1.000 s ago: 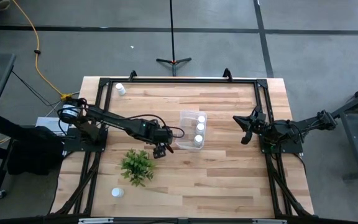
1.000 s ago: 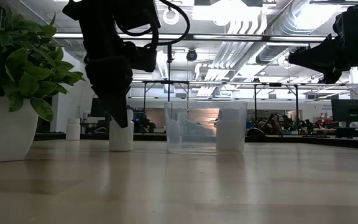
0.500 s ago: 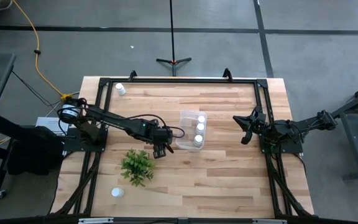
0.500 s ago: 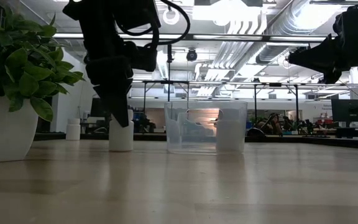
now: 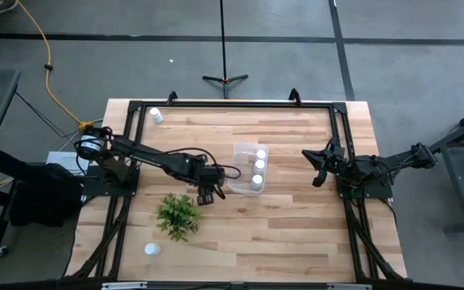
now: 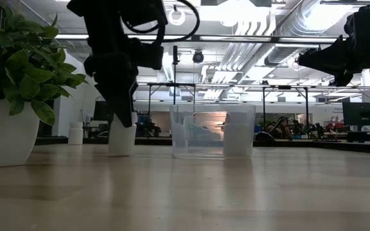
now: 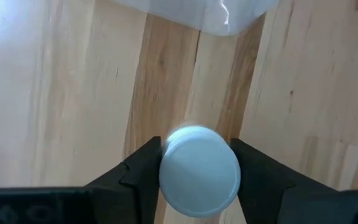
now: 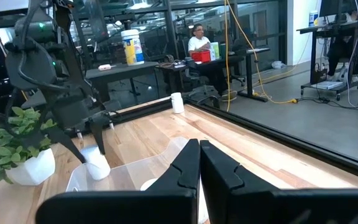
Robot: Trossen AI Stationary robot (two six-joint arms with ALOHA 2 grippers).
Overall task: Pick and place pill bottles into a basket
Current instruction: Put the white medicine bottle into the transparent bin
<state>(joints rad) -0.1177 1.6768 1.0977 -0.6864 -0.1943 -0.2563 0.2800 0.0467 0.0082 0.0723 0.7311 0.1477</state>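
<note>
Wooden table (image 5: pixel 296 217): left claw (image 7: pixel 199 167) clamps tilted pill bottle (image 7: pixel 199 171) beside basket (image 5: pixel 248 169).

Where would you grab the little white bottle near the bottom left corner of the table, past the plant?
Take that pill bottle around its round side, coming straight down from above. It shows its round cap to the overhead camera, so it seems to stand upright, with free wood all round. The left gripper holds another bottle this way.
</note>
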